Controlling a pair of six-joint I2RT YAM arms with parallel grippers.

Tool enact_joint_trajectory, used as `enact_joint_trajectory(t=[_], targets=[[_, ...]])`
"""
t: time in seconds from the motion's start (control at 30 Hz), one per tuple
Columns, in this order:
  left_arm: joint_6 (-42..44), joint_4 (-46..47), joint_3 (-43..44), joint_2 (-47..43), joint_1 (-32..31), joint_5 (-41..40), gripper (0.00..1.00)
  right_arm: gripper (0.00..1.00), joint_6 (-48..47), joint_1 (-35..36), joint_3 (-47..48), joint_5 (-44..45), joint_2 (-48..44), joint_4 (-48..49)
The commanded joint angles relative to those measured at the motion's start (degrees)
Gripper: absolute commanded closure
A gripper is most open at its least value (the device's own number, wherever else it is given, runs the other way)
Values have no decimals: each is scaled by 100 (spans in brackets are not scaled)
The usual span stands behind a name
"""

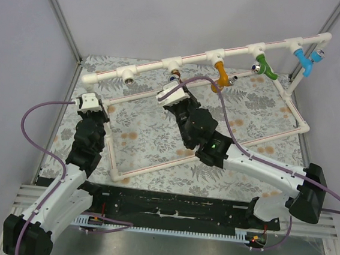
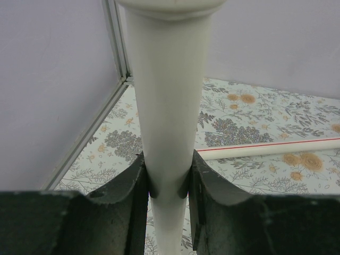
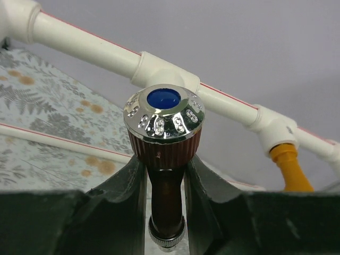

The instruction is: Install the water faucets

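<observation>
Reddish-brown faucet (image 3: 164, 125), clamped in the right tool (image 3: 166, 183), sits below the tee (image 3: 166, 71) at twelve o'clock. It should go in square while the left tool (image 2: 168, 183) grips the frame pipe (image 2: 167, 95).

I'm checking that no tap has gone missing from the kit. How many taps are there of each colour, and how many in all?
orange-yellow tap: 1
green tap: 1
light blue tap: 1
dark reddish-brown tap: 1, held in the right pincer
Total: 4 taps
</observation>
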Motion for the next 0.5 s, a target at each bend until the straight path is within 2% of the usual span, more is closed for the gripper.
enact_joint_trajectory(t=[0.0,0.23,0.47], targets=[[156,-8,-38,-105,-262,172,98,100,2471,-438,-78,-380,401,-881],[156,45,-56,-149,-333,101,98,100,4290,-657,-298,-494,251,-837],[217,115,-100,-131,-447,13,98,100,5575,-763,-421,-486,216,-890]])
